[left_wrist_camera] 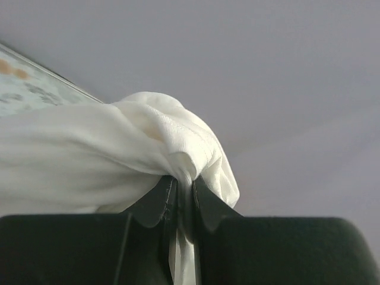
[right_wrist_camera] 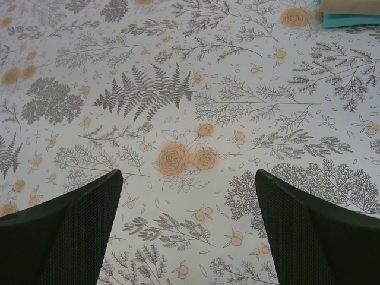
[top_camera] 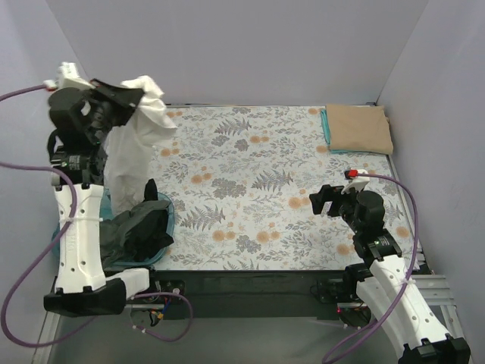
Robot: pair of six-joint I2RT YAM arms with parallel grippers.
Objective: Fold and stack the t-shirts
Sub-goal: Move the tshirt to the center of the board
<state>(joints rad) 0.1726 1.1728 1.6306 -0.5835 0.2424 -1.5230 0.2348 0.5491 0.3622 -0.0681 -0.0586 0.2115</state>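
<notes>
Left tool [left_wrist_camera: 184,189] pinches white shirt [top_camera: 135,148], hanging long axis down.
Right tool [right_wrist_camera: 187,228] wide, well right of it.

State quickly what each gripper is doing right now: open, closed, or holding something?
Left gripper: closed on the cream-white t-shirt.
Right gripper: open, holding nothing.

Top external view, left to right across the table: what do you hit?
cream-white t-shirt hanging from the left claw → right claw → folded tan t-shirt. The basket of dark shirts overlaps the white one, so skipped.
</notes>
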